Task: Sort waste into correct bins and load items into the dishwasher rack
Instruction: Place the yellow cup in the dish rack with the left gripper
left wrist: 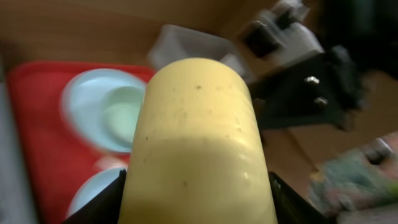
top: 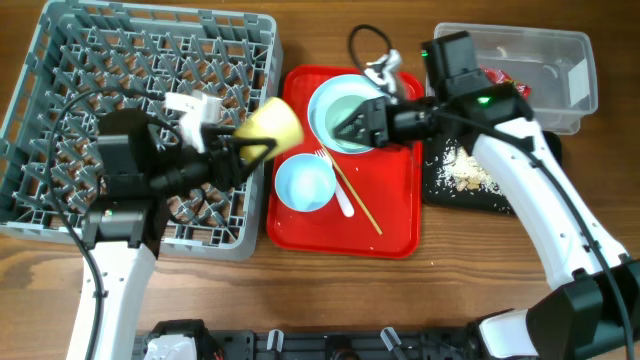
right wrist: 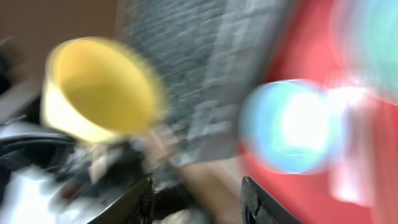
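None of the dishes is sitting among the pegs of the grey dishwasher rack (top: 70, 60) at the upper left yet, as far as the overhead view is showing, so the loading half is looking barely begun. At the rack's right edge, the left gripper (top: 250, 148) is clamping the yellow cup (top: 272, 122) on its side, with its fingers pressing both flanks in the left wrist view. I am judging this to be the first item heading in. At centre, the red serving tray (top: 400, 225) is carrying everything else to be loaded. A pale bowl (top: 303, 183) is sitting at its lower left, the round plate (top: 318, 95) is holding a mint bowl (top: 340, 105) at the top, and the white fork (top: 341, 197) and wooden chopsticks (top: 362, 210) are lying below that plate. The right gripper (top: 352, 125) is hovering over the plate and its bowl with jaws spread and nothing between them. Further right, the waste sorting is looking largely done: white crumbs (top: 465, 172) are lying on the black tray (top: 440, 195), and the red wrapper (top: 497, 76) is sitting in the clear tub (top: 572, 50) at the upper right. The tissue I am not managing to pick out anywhere.
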Available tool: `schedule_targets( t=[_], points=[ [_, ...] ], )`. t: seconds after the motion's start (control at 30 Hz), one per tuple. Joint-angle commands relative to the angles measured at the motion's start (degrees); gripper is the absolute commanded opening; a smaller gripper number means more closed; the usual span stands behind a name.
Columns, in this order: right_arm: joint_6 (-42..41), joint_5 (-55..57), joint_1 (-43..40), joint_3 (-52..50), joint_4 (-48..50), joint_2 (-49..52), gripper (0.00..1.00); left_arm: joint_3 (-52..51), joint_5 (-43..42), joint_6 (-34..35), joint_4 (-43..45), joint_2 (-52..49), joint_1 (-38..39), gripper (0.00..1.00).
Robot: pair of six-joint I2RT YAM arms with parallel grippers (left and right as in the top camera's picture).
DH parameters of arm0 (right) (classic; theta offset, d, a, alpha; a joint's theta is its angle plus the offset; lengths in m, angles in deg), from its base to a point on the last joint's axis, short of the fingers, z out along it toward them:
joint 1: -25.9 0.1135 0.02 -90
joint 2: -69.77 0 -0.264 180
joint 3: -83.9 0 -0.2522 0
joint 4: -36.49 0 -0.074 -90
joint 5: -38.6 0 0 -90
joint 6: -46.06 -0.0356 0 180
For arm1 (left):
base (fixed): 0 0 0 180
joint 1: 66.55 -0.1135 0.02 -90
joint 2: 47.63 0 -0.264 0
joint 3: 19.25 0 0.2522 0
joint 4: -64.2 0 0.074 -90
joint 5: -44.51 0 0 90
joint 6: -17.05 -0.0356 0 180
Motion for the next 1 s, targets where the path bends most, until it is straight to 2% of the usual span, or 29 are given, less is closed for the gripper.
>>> schedule_targets(
  t=[0.0, 0.07, 0.1, 0.2, 0.33, 0.43, 0.57, 0.63, 0.67, 0.7, 0.73, 0.77, 0.83, 0.9, 0.97],
  points=[
    [5.57, 22.43, -3.65, -0.33, -5.73, -0.15, 0.46, 0.13, 26.03, -1.62, -7.58, 0.55, -4.59, 0.38],
    [6.56, 25.92, -4.98, -0.17, -8.15, -1.84, 0.46, 0.13, 29.77, -1.64, -10.43, 1.38, -6.47, 0.35],
    [6.97, 29.38, -5.81, 0.04, -9.60, -3.41, 0.47, 0.39, 31.41, -1.57, -11.91, 2.45, -8.37, 0.21],
    [8.22, 34.93, -8.13, 0.13, -13.18, -8.79, 0.53, 4.70, 36.44, 0.11, -19.87, 3.30, -13.35, 0.04],
    [8.26, 34.91, -9.88, 0.13, -16.65, -9.88, 0.55, 7.63, 41.92, 0.09, -27.32, 3.04, -15.52, 0.04],
    [9.29, 34.91, -9.88, 0.13, -16.50, -9.86, 0.57, 7.63, 43.36, 0.07, -29.22, 0.37, -15.52, 0.04],
    [9.53, 34.91, -9.88, -0.09, -16.68, -9.86, 0.60, 7.63, 47.67, 0.07, -28.94, -9.11, -15.52, 0.07],
    [9.53, 34.91, -9.88, -0.09, -16.83, -9.86, 0.61, 7.63, 47.65, 0.07, -28.70, -11.91, -15.52, 0.13],
    [9.53, 34.93, -9.88, -0.09, -16.87, -9.86, 0.61, 7.63, 47.65, 0.07, -28.65, -13.49, -15.52, 0.20],
    [9.51, 34.93, -9.88, -0.09, -16.87, -9.86, 0.61, 7.63, 47.65, 0.07, -28.65, -14.71, -15.52, 0.23],
    [9.53, 34.93, -9.88, -0.09, -16.87, -9.86, 0.61, 7.63, 47.65, 0.07, -28.65, -15.96, -15.52, 0.31],
    [9.57, 34.91, -9.88, -0.09, -16.87, -9.86, 0.61, 7.63, 47.65, 0.07, -28.61, -16.70, -15.52, 0.43],
    [9.53, 34.91, -9.88, -0.09, -16.98, -9.86, 0.62, 7.63, 47.58, 0.09, -27.85, -17.70, -15.50, 1.00],
    [9.55, 34.91, -9.88, -0.09, -17.31, -9.86, 0.65, 7.76, 45.99, 0.09, -26.51, -17.31, -15.50, 1.00],
    [9.55, 34.91, -9.88, -0.09, -17.77, -9.86, 0.75, 10.03, 42.25, 0.09, -25.88, -16.52, -15.47, 1.00]
  ],
)
